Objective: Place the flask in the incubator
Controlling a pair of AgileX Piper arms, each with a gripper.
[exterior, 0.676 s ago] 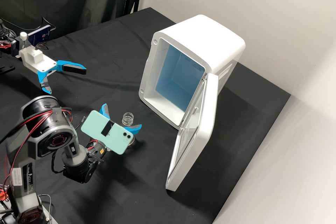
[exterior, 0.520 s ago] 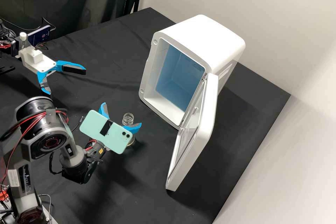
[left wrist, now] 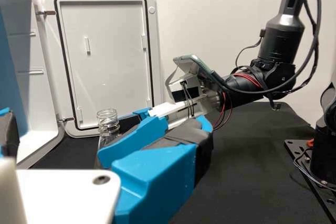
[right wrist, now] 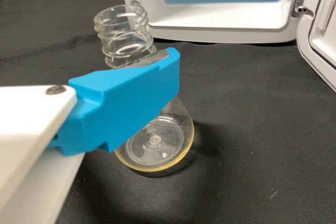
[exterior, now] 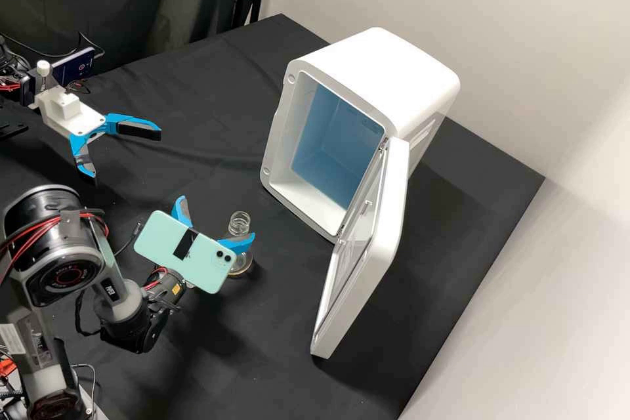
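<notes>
A white box-shaped incubator with a pale blue inner lining stands on the black cloth-covered bench. Its white hinged door is swung wide open. A small clear glass conical flask with an open threaded neck stands upright on the bench, just in front of the incubator's opening. It is outside the incubator and apart from its lower rim.

The right gripper carries a mint-green smartphone mounted across its top. It sits on the side of the flask away from the incubator. Its two blue fingers are spread apart and clamp nothing. One finger lies across the flask's neck, and I cannot tell whether it touches the glass.

The left gripper hangs above the bench well apart from the incubator, farther from it than the flask is. Its fingers are also spread wide and it is empty.
</notes>
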